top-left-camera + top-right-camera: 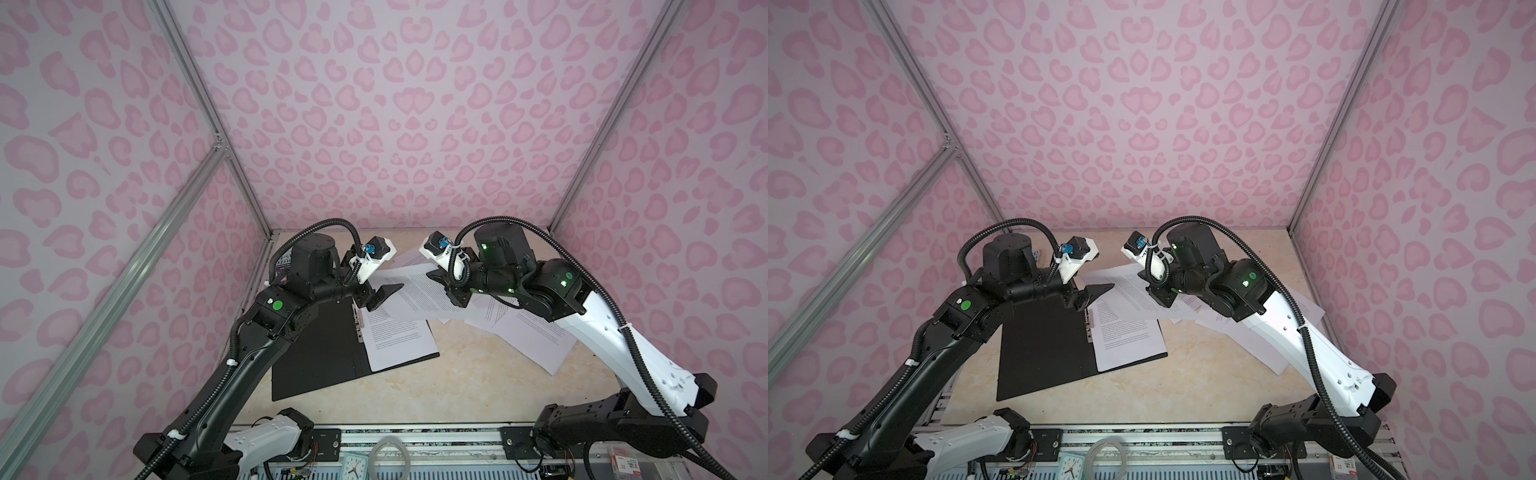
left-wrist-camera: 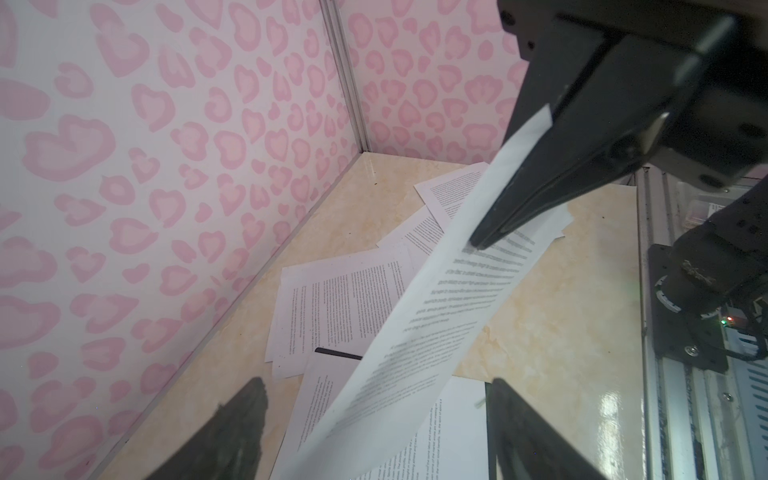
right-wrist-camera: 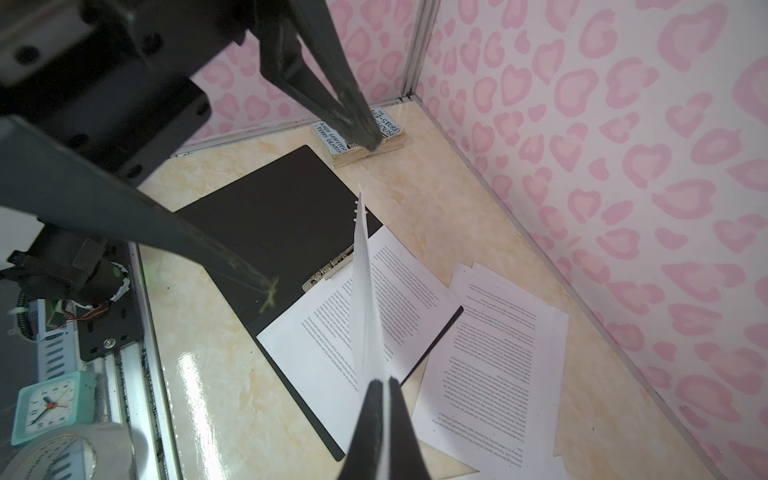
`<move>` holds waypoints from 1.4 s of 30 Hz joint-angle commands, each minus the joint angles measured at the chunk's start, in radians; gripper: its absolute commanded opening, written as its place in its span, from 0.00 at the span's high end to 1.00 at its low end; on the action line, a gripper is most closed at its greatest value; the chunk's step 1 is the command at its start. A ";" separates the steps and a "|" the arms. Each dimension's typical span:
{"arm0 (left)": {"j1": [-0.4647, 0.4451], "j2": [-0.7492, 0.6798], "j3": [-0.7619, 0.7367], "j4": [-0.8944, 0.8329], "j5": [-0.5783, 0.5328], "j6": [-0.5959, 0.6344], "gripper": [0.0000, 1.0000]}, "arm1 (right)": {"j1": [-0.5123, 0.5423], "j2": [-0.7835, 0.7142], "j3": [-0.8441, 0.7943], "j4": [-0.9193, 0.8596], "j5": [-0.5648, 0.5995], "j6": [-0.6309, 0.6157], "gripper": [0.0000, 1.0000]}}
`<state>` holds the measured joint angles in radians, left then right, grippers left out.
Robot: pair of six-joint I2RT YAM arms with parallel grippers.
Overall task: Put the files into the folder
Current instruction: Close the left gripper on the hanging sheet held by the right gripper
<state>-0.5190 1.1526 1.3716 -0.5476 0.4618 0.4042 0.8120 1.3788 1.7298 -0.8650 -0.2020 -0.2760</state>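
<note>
Clamping right fingers on one sheet, raised edge-on at lower centre, print unreadable. Closing wide-open left fingers around it, contact unclear. Showing folder open centre-left, holding one page; half-hiding loose files under right arm.

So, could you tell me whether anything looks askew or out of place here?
Yes: the loose sheets right of the folder lie fanned and skewed, not stacked; another sheet hangs curved from the right tool.

There is one raised sheet nipped in the right gripper, one filed sheet in the one open folder under the left gripper, at least three loose sheets below the right gripper, one book and one clock.
</note>
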 commanded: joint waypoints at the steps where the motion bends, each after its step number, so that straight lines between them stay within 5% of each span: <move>1: -0.001 0.015 0.017 -0.022 0.068 -0.012 0.27 | 0.012 0.002 0.008 -0.021 0.016 -0.035 1.00; 7: -0.004 0.034 0.023 -0.020 0.080 -0.045 0.53 | 0.027 -0.012 0.004 -0.019 0.017 -0.057 1.00; 22: -0.013 0.089 0.047 -0.026 0.163 -0.119 0.74 | 0.029 -0.050 -0.044 0.018 0.012 -0.078 1.00; 27: -0.019 0.101 0.048 -0.042 0.176 -0.123 0.73 | 0.030 -0.066 -0.059 0.036 0.006 -0.089 1.00; 30: -0.022 0.103 0.042 -0.044 0.163 -0.107 0.51 | 0.029 -0.068 -0.062 0.036 -0.015 -0.092 1.00; 32: -0.022 0.102 0.038 -0.033 0.148 -0.098 0.46 | 0.030 -0.066 -0.060 0.029 -0.022 -0.095 1.00; 42: -0.030 0.123 0.046 -0.038 0.172 -0.094 0.51 | 0.030 -0.072 -0.059 0.046 -0.048 -0.097 1.00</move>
<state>-0.5472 1.2697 1.4082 -0.5854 0.6083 0.3008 0.8406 1.3098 1.6741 -0.8501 -0.2298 -0.3588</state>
